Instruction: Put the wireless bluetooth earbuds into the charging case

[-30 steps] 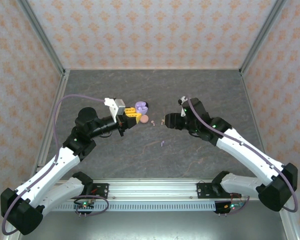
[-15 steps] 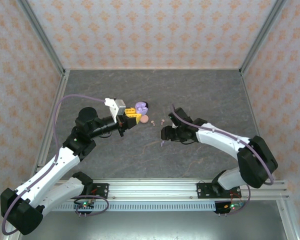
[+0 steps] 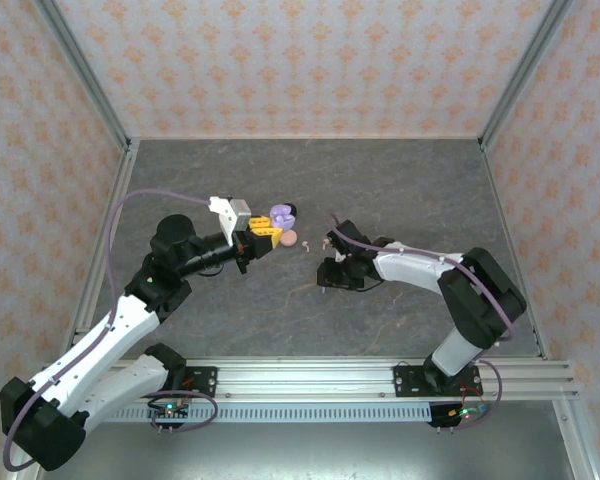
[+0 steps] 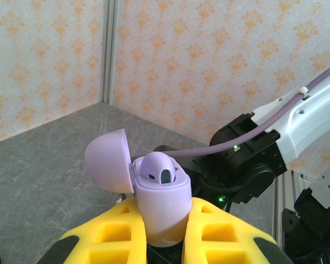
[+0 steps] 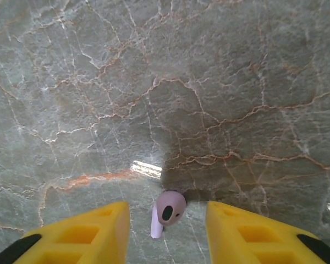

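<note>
Lavender earbud [image 5: 168, 212] lies on the table [image 5: 220, 82] between our right end effector's [image 5: 168, 220] parted fingers [image 5: 88, 228], so we next pinch it and carry it to the open charging case [image 4: 160, 204] clenched in our left end effector [image 4: 164, 228]

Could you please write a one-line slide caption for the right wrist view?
Right gripper, jaws open, straddles a lavender earbud lying on the marbled table.
</note>
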Controlling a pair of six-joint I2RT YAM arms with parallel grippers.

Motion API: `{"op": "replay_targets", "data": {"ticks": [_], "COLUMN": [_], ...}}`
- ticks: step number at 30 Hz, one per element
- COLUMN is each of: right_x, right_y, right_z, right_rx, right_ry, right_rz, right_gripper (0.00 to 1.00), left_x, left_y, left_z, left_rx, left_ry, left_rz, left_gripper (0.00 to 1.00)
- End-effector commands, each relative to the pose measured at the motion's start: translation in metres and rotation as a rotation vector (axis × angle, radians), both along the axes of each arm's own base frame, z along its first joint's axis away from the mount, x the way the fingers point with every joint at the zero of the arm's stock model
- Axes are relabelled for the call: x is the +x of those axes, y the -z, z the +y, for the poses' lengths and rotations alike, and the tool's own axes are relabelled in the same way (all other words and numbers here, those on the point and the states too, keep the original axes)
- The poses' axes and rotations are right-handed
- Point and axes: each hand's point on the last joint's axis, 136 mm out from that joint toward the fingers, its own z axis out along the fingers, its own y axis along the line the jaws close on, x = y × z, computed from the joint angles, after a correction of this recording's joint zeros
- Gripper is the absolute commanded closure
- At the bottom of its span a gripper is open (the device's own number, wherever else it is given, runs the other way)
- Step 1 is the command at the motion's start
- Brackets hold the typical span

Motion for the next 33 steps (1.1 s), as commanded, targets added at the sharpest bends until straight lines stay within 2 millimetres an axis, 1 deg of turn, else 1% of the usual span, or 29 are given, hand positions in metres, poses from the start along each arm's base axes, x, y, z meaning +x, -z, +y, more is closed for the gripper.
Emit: {"op": "replay_targets", "data": {"ticks": [1, 7, 12, 20, 24, 28, 31, 33], "right_x": [0.009, 0.009, 0.007, 0.005, 0.006, 0.011, 0.015, 0.018], "right_y": [-0.003, 0.004, 0.006, 0.006, 0.001, -0.014, -0.033, -0.051], "right_z": [0.007, 0.009, 0.008, 0.005, 0.005, 0.007, 0.007, 0.009], "right_rx": [0.025, 0.021, 0.012, -0.008, -0.002, 0.018, 0.038, 0.067], "right_ry": [0.011, 0.008, 0.0, -0.017, -0.02, -0.027, -0.037, -0.044], "right_rz": [-0.018, 0.002, 0.012, 0.01, -0.004, -0.05, -0.108, -0.158], "right_gripper": [0.61, 0.68, 0.74, 0.82, 0.84, 0.84, 0.84, 0.84], "left_x": [-0.003, -0.003, -0.003, -0.004, -0.003, -0.004, -0.005, -0.005], "left_y": [-0.018, -0.017, -0.017, -0.017, -0.016, -0.017, -0.02, -0.021], "left_z": [0.003, 0.003, 0.004, 0.004, 0.005, 0.005, 0.004, 0.004], "left_rx": [-0.009, -0.005, -0.005, -0.003, -0.003, -0.009, -0.025, -0.03], "left_ry": [-0.011, -0.015, -0.017, -0.017, -0.021, -0.02, -0.015, -0.012], "left_rz": [-0.059, -0.059, -0.059, -0.059, -0.059, -0.061, -0.07, -0.069], "left_gripper": [1.0, 1.0, 1.0, 1.0, 1.0, 1.0, 1.0, 1.0]}}
